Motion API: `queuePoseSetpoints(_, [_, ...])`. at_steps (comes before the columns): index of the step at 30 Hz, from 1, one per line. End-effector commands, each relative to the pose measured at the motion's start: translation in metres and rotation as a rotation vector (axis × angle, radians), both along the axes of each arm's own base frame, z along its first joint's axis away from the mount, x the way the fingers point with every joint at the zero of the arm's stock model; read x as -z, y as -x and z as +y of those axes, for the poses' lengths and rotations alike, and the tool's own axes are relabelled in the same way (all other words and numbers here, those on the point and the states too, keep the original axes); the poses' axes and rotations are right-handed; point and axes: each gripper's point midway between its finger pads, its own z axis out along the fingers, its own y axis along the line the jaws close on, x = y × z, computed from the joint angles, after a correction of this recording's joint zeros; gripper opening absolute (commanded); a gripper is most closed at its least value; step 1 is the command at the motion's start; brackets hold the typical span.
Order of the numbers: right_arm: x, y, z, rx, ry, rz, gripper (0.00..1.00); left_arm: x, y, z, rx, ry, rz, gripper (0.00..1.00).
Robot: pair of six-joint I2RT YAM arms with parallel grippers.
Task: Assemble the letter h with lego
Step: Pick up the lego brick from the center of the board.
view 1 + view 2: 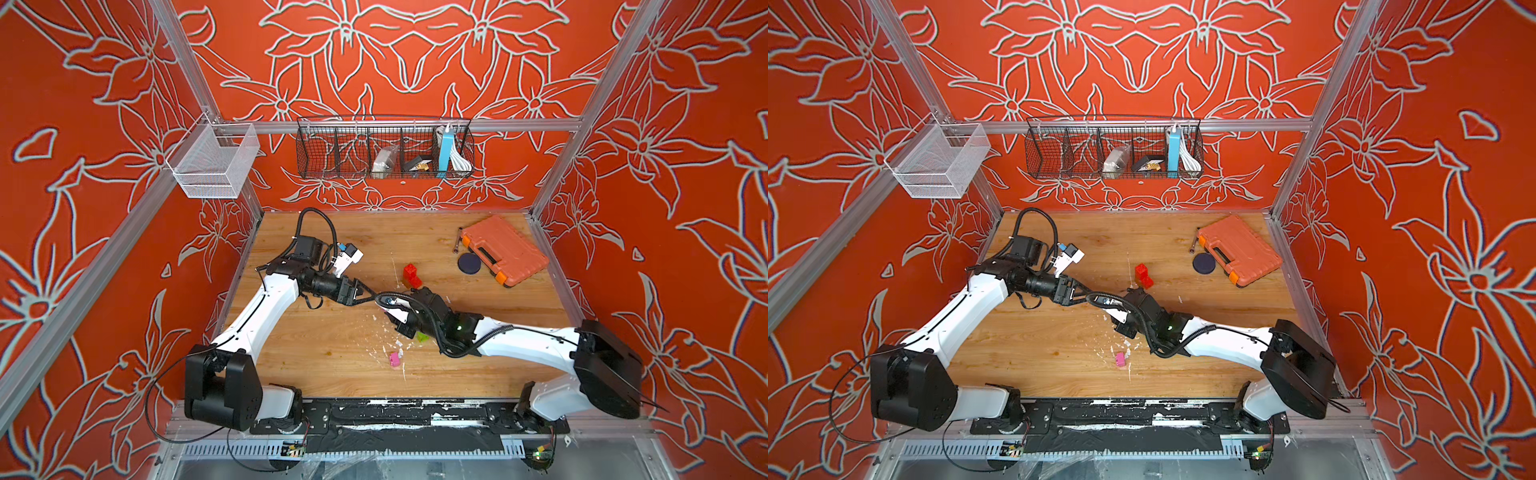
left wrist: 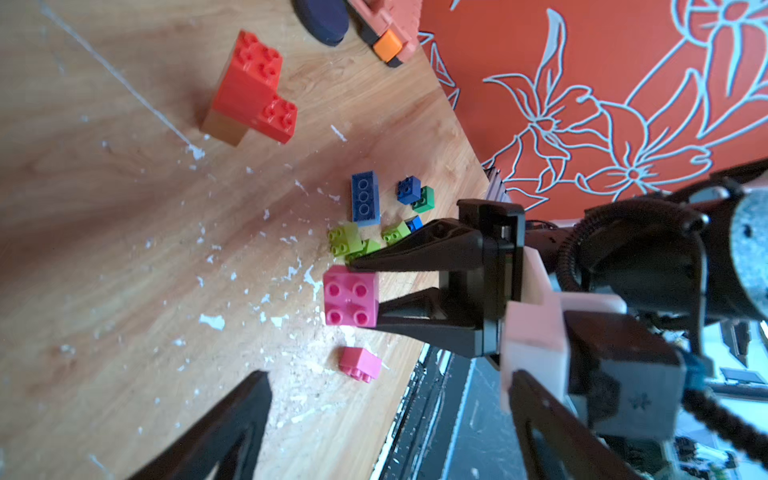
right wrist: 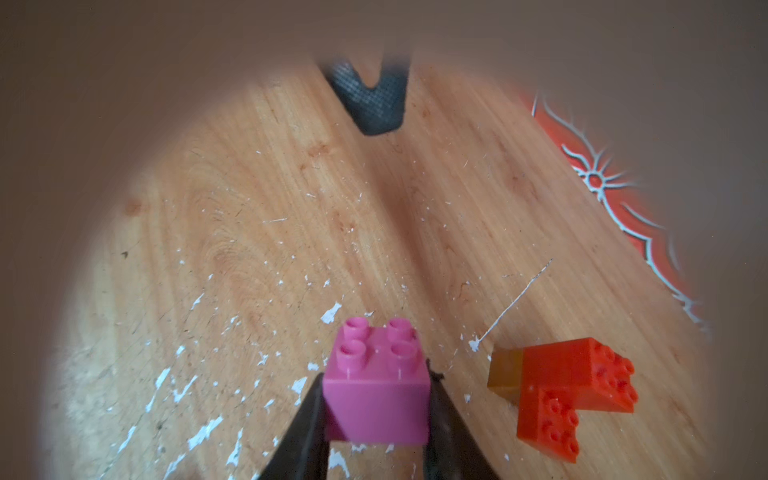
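Nearest the front edge of the wooden table (image 1: 332, 374), a second pink brick (image 1: 395, 359) lies alone among white flecks, tipped on its side (the left wrist view shows its studs pointing sideways). A little further in sits a loose cluster: lime green bricks (image 2: 345, 237), a long blue brick (image 2: 365, 198) with a row of studs, a small blue brick (image 2: 408, 190) and a dark green brick (image 2: 424, 199) touching it. In both top views the right arm covers most of this cluster.

At mid-table the right gripper (image 2: 365, 286) is clamped on the pink brick (image 3: 376, 386). The brick is glossy and cube-like, with four round studs in a square. It is pinched by two opposite flat sides right at the fingertips. I cannot tell whether it touches the wood. The left gripper (image 1: 368, 294) faces it from close by, its fingers spread wide with nothing between them.

Just beyond stand the red bricks (image 1: 411, 276), stacked in a stepped shape on a brown brick (image 2: 224, 126), near the held brick but apart from it.

Farther back on the right, a dark round disc (image 1: 469, 263) lies just beside the closed orange case (image 1: 503, 249).
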Motion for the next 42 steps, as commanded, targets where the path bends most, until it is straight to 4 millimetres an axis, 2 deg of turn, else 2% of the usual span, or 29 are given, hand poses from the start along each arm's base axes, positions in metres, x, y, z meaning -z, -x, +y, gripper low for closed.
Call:
queuePoseSetpoints(1, [-0.048, -0.008, 0.027, -0.033, -0.147, -0.110, 0.26, -0.006, 0.009, -0.006, -0.023, 0.032, 0.082, 0.84])
queuePoseSetpoints(7, [-0.055, -0.003, 0.034, -0.073, -0.189, -0.106, 0.26, 0.001, -0.004, -0.004, -0.075, 0.001, 0.084, 0.79])
queuePoseSetpoints(15, [-0.059, 0.001, 0.032, -0.086, -0.208, -0.112, 0.26, 0.006, 0.002, -0.005, -0.038, 0.005, 0.073, 0.78])
queuePoseSetpoints(20, [-0.065, 0.002, 0.035, -0.096, -0.228, -0.114, 0.26, 0.013, 0.005, -0.008, -0.027, 0.002, 0.086, 0.67])
queuePoseSetpoints(25, [-0.075, 0.006, 0.041, -0.133, -0.253, -0.124, 0.26, 0.013, 0.004, -0.011, -0.019, -0.007, 0.096, 0.64])
queuePoseSetpoints(30, [-0.077, 0.011, 0.044, -0.168, -0.272, -0.121, 0.26, 0.010, -0.001, -0.013, -0.021, -0.017, 0.090, 0.47])
queuePoseSetpoints(35, [-0.078, 0.009, 0.041, -0.145, -0.274, -0.126, 0.27, 0.015, -0.005, -0.014, -0.025, -0.048, 0.078, 0.30])
queuePoseSetpoints(39, [-0.065, 0.007, 0.037, -0.123, -0.234, -0.104, 0.38, 0.020, -0.005, -0.015, -0.008, -0.056, 0.065, 0.26])
queuePoseSetpoints(42, [-0.050, 0.010, 0.026, -0.105, -0.207, -0.078, 0.57, 0.027, -0.006, -0.014, -0.002, -0.078, 0.067, 0.25])
